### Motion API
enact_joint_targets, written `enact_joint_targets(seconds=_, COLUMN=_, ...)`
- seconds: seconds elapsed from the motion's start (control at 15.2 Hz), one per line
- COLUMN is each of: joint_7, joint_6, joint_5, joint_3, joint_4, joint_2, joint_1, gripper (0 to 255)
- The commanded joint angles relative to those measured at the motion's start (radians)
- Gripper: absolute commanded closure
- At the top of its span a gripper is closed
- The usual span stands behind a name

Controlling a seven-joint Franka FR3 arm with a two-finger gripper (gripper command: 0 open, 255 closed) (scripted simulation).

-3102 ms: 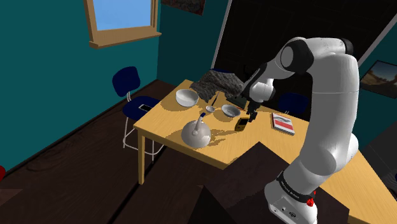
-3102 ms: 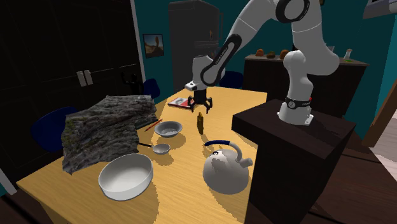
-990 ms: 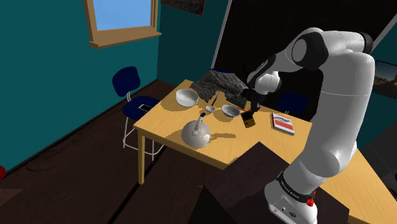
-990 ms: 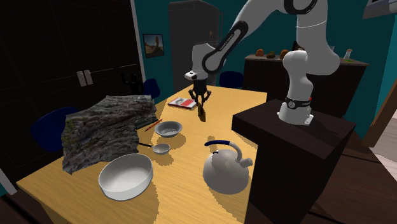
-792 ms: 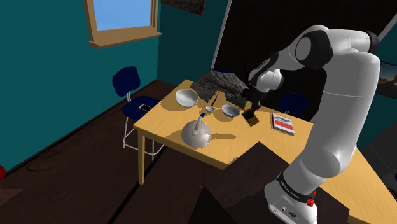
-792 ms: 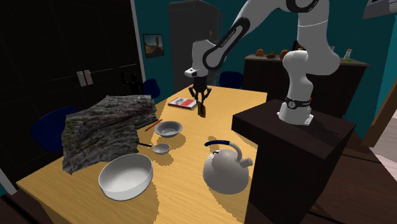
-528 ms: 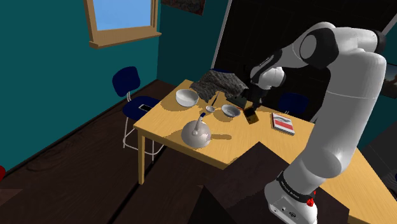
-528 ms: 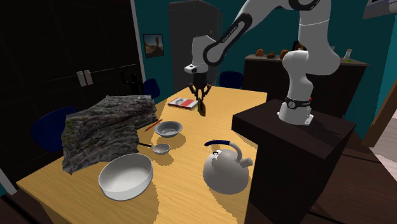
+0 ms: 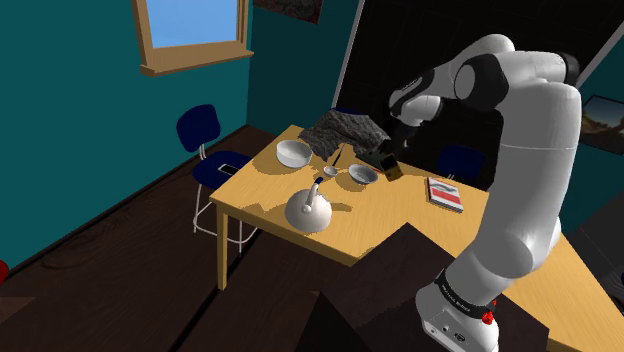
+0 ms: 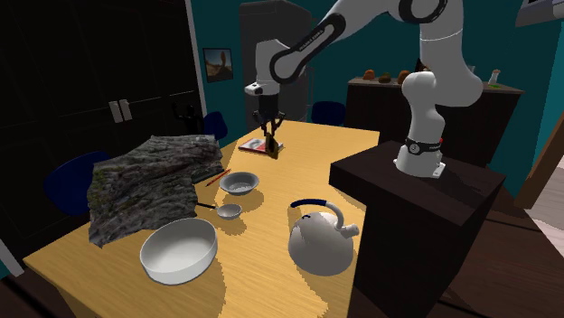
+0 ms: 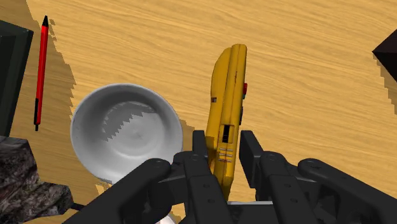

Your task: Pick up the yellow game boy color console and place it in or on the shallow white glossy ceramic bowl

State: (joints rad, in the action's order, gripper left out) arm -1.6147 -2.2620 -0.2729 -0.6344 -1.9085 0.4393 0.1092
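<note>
End effector [image 11: 221, 145] clamps yellow console [image 11: 228, 89] edge-on, aloft beside bowl [image 11: 124, 137] rim; open tabletop [image 11: 305, 76] beyond.

No text or number is legible; the dark marking on the arm's base [image 9: 456, 297] is unreadable.

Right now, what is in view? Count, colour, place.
console: 1, yellow, between the fingers
small bowl: 1, white, table, beside console
large bowl: 1, white, table, by the block
kettle: 1, grey, table, near stand
scoop: 1, grey, between bowls
block: 1, rocky grey, table edge
pen: 1, red, beside small bowl
book: 1, red-white, table
chairs: at least 3, blue, beside table
table: 1, light wood
stand: 1, dark, arm's base
arm: 1, white
fingers: 2, black, shut on console
</note>
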Motion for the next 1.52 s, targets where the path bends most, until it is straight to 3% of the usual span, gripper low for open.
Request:
enact_joint_targets(seconds=0.0, joint_7=-0.001, joint_6=0.062, joint_5=-0.025, joint_3=0.019, joint_4=0.121, joint_2=0.067, joint_1=0.032, gripper=255)
enact_joint_targets(seconds=0.26, joint_7=0.01, joint_6=0.19, joint_5=-0.061, joint_3=0.052, joint_4=0.381, joint_2=0.204, joint_1=0.104, gripper=255)
enact_joint_targets(seconds=0.59, joint_7=0.049, joint_6=0.381, joint_5=-0.096, joint_3=0.095, joint_4=0.786, joint_2=0.406, joint_1=0.22, gripper=255)
enact_joint_targets(seconds=1.45, joint_7=0.035, joint_6=0.254, joint_5=-0.122, joint_3=0.117, joint_4=0.718, joint_2=0.471, joint_1=0.219, gripper=255)
